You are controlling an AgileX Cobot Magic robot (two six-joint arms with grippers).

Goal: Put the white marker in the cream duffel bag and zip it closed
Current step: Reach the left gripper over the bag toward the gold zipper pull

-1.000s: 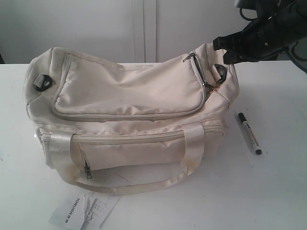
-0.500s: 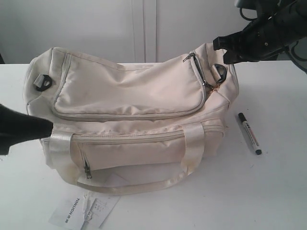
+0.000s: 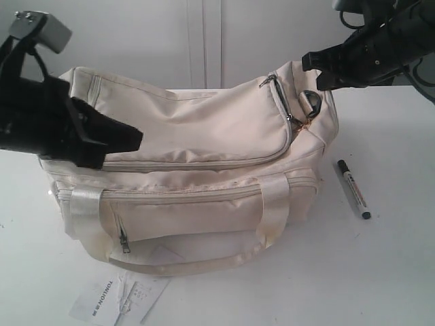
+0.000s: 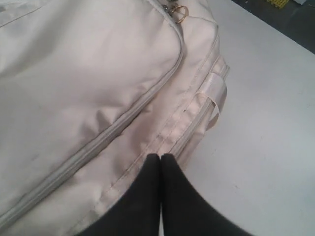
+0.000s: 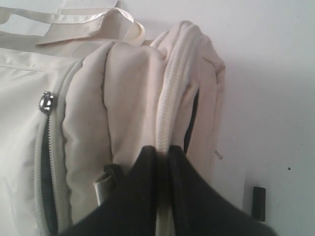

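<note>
The cream duffel bag [image 3: 197, 170] lies on the white table with its top flap's zip nearly closed and a short gap at the right end. The white marker [image 3: 353, 189] rests on the table to the bag's right; only its black end [image 5: 258, 203] shows in the right wrist view. My right gripper [image 3: 312, 71] is at the bag's right end, shut on the raised zip ridge [image 5: 170, 98] of the bag. My left gripper [image 3: 138, 139] hovers over the bag's left top, shut and holding nothing; in its wrist view the gripper [image 4: 161, 156] is above the front seam.
A printed white paper tag [image 3: 119, 299] lies at the table's front edge below the bag. A black D-ring [image 3: 311, 102] and a zip pull [image 5: 46, 102] sit at the bag's right end. The bag's front handle [image 3: 272, 210] droops onto the table.
My left arm has come in from the left edge and risen over the bag's left top. The right arm, bag and marker have not moved.
</note>
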